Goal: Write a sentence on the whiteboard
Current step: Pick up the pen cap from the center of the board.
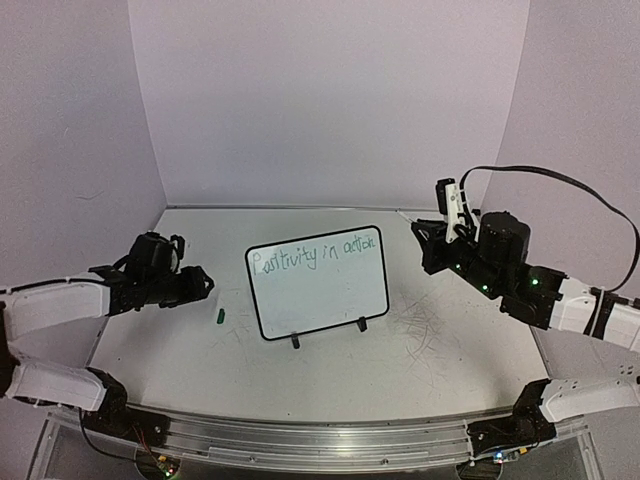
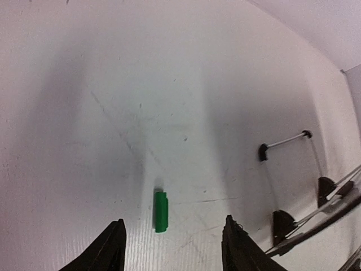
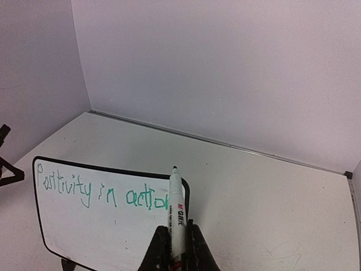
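Whiteboard (image 1: 330,300) on its stand, mid-table (image 1: 450,360), the sentence (image 1: 315,252) in green along its top edge.
Left of whiteboard: green cap (image 2: 161,212) lying flat; left gripper (image 1: 200,283) just beside it, fingers apart, empty. Right of whiteboard: right gripper (image 3: 177,240) clamped on marker (image 3: 176,197), tip up.

Your left gripper (image 2: 175,248) hangs spread over the white tabletop (image 2: 113,84), a small green cap (image 2: 161,212) lying flat between its fingertips; at right you see the whiteboard (image 2: 333,211) edge-on, its black feet (image 2: 280,221) and wire stand (image 2: 285,140)
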Available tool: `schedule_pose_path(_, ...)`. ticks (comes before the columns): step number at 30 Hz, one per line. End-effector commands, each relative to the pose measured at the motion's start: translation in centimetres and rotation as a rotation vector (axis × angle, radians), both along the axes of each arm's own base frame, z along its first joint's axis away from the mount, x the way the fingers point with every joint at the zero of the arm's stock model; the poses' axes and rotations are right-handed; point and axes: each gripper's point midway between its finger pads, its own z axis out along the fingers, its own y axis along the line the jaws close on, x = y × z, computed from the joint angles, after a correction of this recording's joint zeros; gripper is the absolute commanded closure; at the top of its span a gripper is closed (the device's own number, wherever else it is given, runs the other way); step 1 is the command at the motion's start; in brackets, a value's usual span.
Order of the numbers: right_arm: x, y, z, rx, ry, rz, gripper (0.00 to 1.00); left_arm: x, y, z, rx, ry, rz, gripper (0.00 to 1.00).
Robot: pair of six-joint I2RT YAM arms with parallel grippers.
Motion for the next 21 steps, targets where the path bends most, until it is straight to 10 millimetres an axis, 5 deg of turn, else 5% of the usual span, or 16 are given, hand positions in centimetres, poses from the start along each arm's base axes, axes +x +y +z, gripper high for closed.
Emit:
schedule_pose_path(1,-0.6,0.3,2.0,0.020,-0.039,0.042,1.00,1.5,-0.3,-2.3,0.083,0.128,0.015,0.45)
schedule_pose_path(9,-1.7,0.0,1.9,0.057,-0.025,0.070,1.00,2.0,-3.1,-6.8,0.104,0.257,-0.119,0.49)
schedule_pose_path(21,-1.6,0.5,2.3,0.054,-0.044,0.089,1.00,0.4,-2.6,-11.0,0.275,0.334,-0.130,0.66)
